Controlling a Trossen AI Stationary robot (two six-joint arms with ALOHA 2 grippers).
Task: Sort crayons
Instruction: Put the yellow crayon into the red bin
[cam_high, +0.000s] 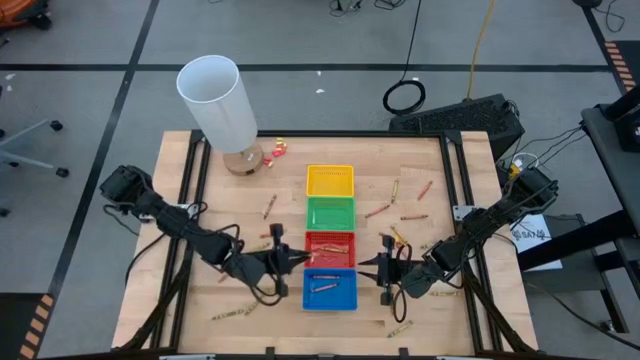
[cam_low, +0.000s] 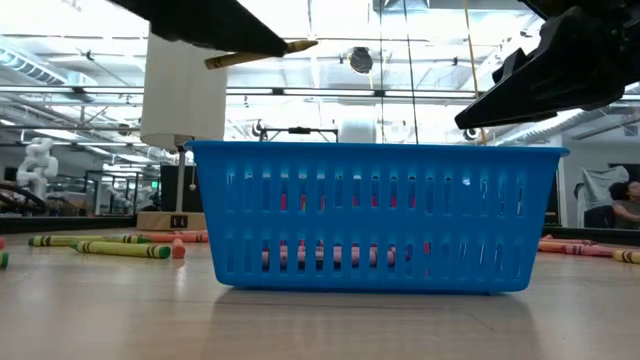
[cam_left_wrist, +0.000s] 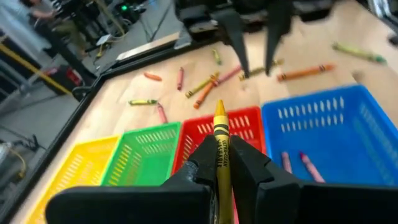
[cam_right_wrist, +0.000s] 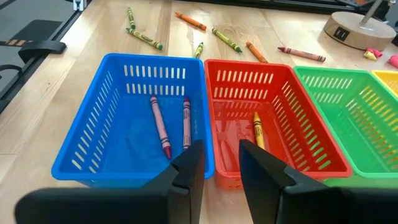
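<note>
Yellow crayon (cam_left_wrist: 219, 140) clamped between my left gripper (cam_left_wrist: 219, 163) fingers, tip poking forward, held above near edge of red tray (cam_left_wrist: 249, 127), beside blue tray (cam_high: 329, 290). Light, stiff, waxy stick with paper wrap; likely brittle under hard squeeze, may slip if pinched at bare tip. Best grip mid-length across wrapper. Two pinkish crayons (cam_right_wrist: 168, 124) lie in blue tray, one yellow in red. My right gripper (cam_right_wrist: 221, 158) part open, holding nothing, hovering at blue-red tray border. More crayons scattered over table (cam_high: 190, 310).
</note>
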